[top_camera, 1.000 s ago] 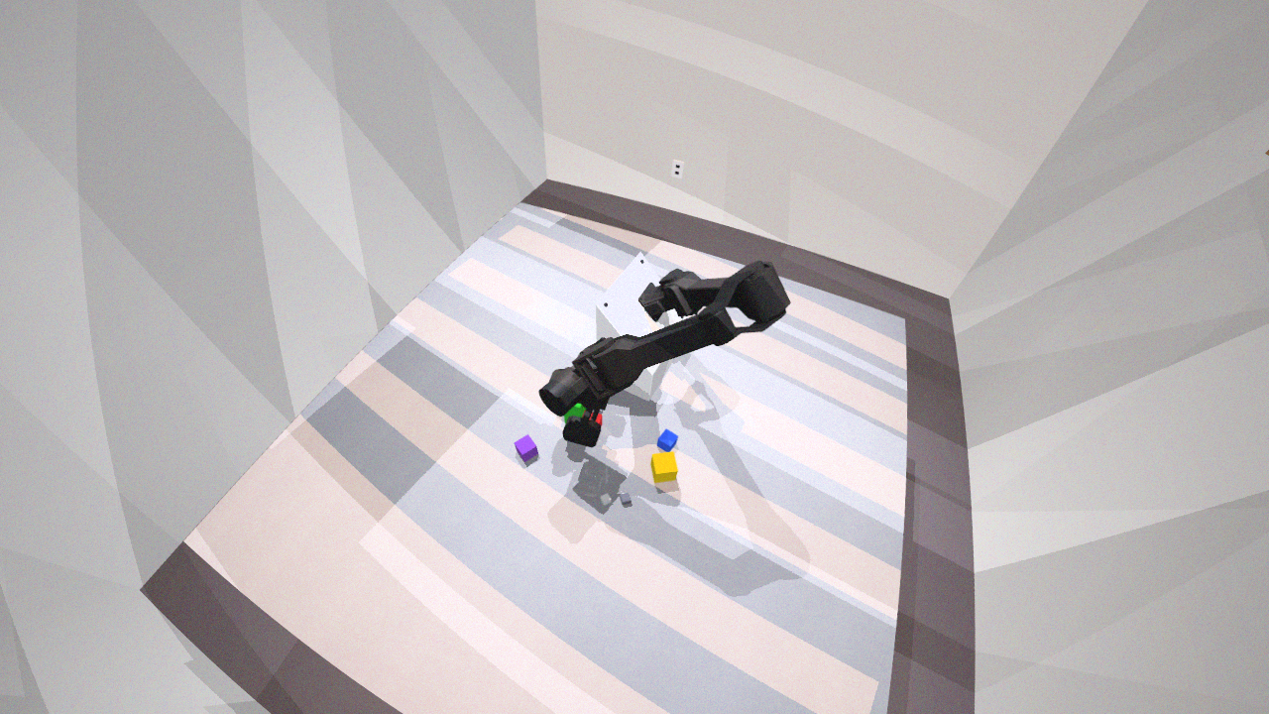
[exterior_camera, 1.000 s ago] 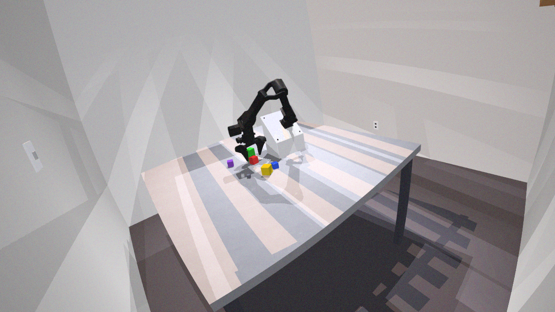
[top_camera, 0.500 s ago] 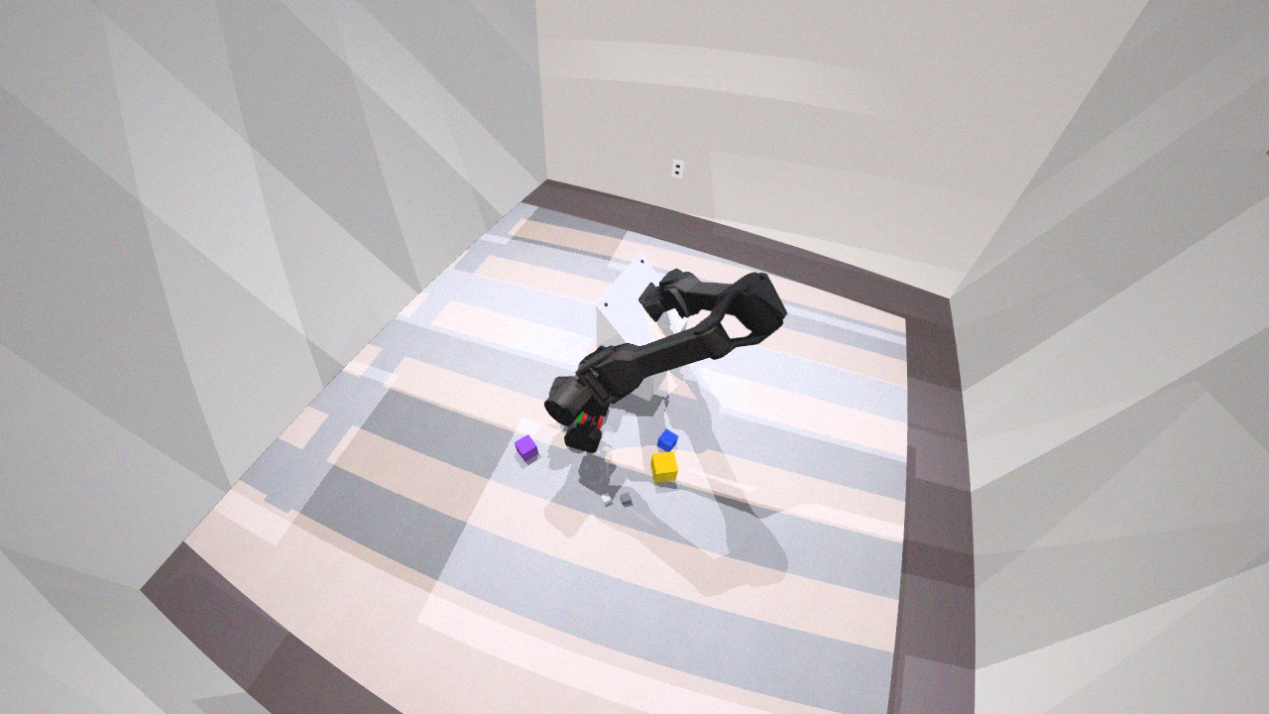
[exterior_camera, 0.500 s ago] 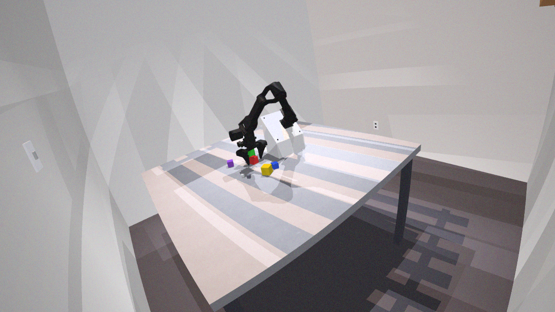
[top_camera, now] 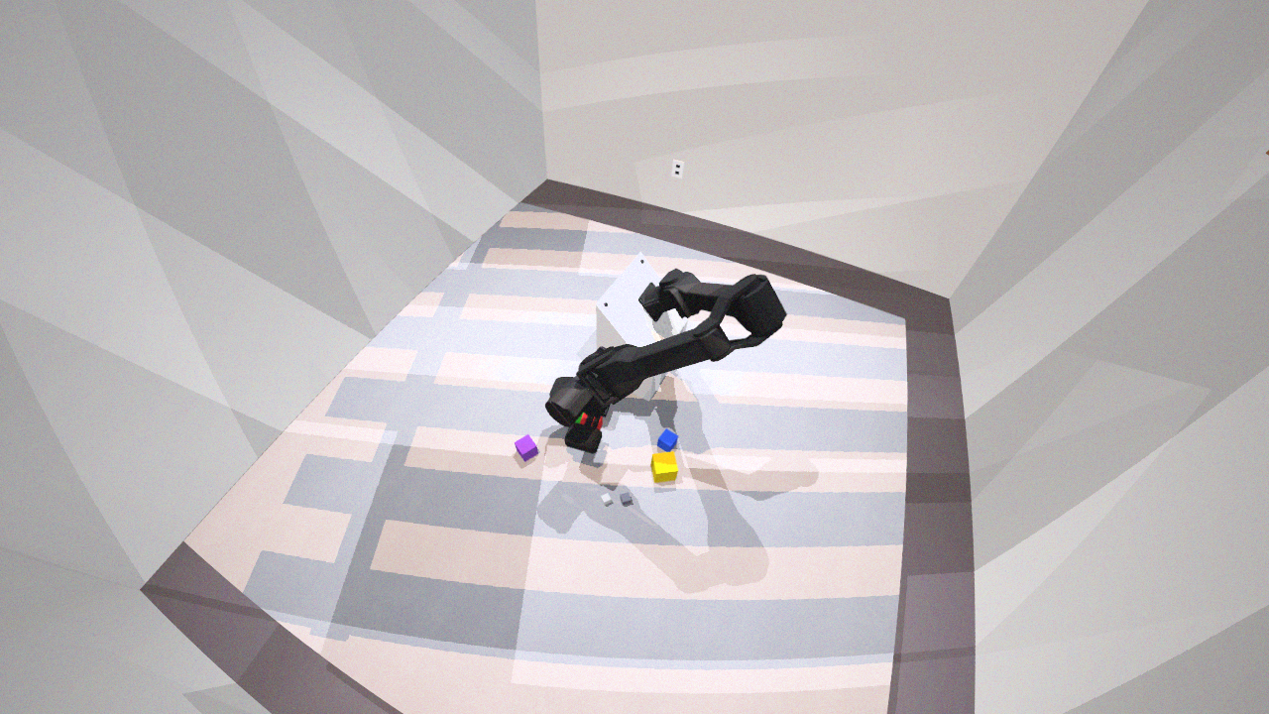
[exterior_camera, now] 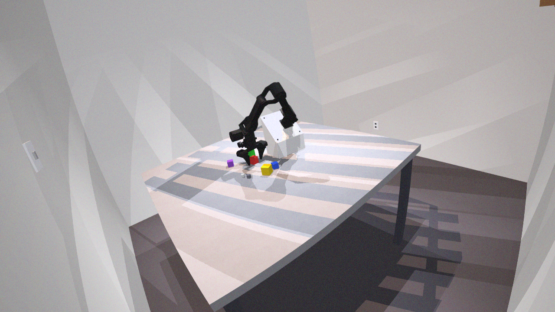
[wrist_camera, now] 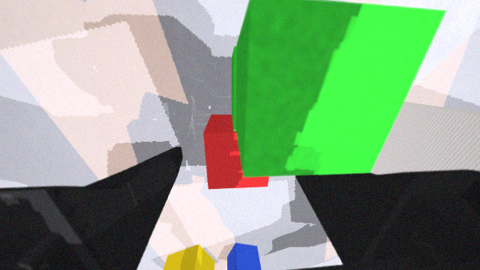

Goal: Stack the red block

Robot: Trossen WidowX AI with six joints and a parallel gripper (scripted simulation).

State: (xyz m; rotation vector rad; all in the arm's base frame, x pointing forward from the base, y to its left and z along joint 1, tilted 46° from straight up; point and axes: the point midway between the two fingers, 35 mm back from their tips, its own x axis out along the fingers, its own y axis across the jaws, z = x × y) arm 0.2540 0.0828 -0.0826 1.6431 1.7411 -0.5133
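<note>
The red block (exterior_camera: 254, 159) (wrist_camera: 221, 161) sits on the table, close in front of the green tower in the exterior view. The green tower (exterior_camera: 251, 153) (wrist_camera: 285, 90) stands upright, and in the wrist view its top looms large and hides part of the red block. My gripper (exterior_camera: 255, 160) (wrist_camera: 235, 151) is open and low, with one finger on each side of the red block. In the wrist view the right finger is just below the green tower's edge; whether they touch I cannot tell. In the top view the arm hides most of both.
A yellow block (top_camera: 664, 467) (exterior_camera: 266, 169) (wrist_camera: 187, 260) and a blue block (top_camera: 667, 439) (exterior_camera: 275, 165) (wrist_camera: 245, 259) lie close together. A purple block (top_camera: 525, 447) (exterior_camera: 230, 163) lies on the other side. Two tiny cubes, white (top_camera: 607, 499) and grey (top_camera: 626, 499), lie nearby. A white box (exterior_camera: 271, 122) stands behind.
</note>
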